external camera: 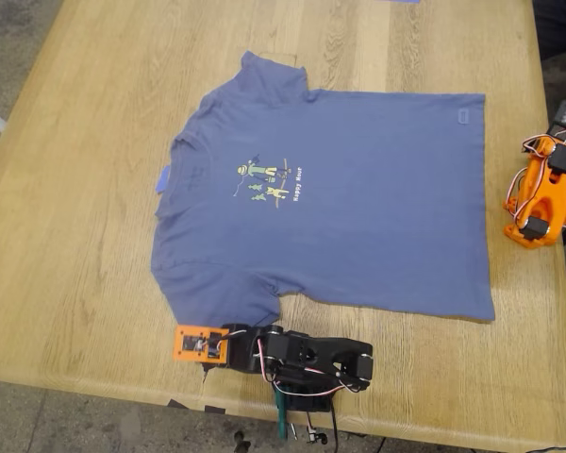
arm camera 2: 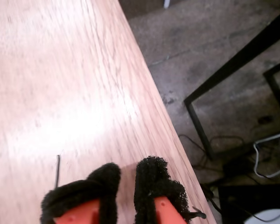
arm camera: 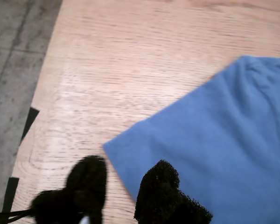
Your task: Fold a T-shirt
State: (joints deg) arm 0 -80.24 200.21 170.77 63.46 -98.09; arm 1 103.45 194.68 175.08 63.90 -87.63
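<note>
Item one, the T-shirt [external camera: 358,226]: slate-blue, short-sleeved, spread flat and unfolded on the wooden table [external camera: 66,283], collar toward the exterior view's left, hem toward its right, print [external camera: 269,179] upward; no fold yet made, so the task is judged at its outset. Item two, my first gripper [arm camera: 123,189]: black arm lying low along the table's near edge, just below the shirt's lower sleeve in the exterior view; its foam-padded jaws stand parted with a gap between them, holding nothing, one pad [arm camera: 161,186] over the sleeve's corner and the other over bare wood, a placing that seems meant for pinching that corner. Whether the pads touch the cloth cannot be told. Item three, my second gripper [arm camera 2: 126,186]: orange arm [external camera: 544,189] parked well apart from the shirt, beyond its hem at the table's edge on the exterior view's right; padded jaws drawn nearly together, gripping nothing, apparently resting out of the way.
</note>
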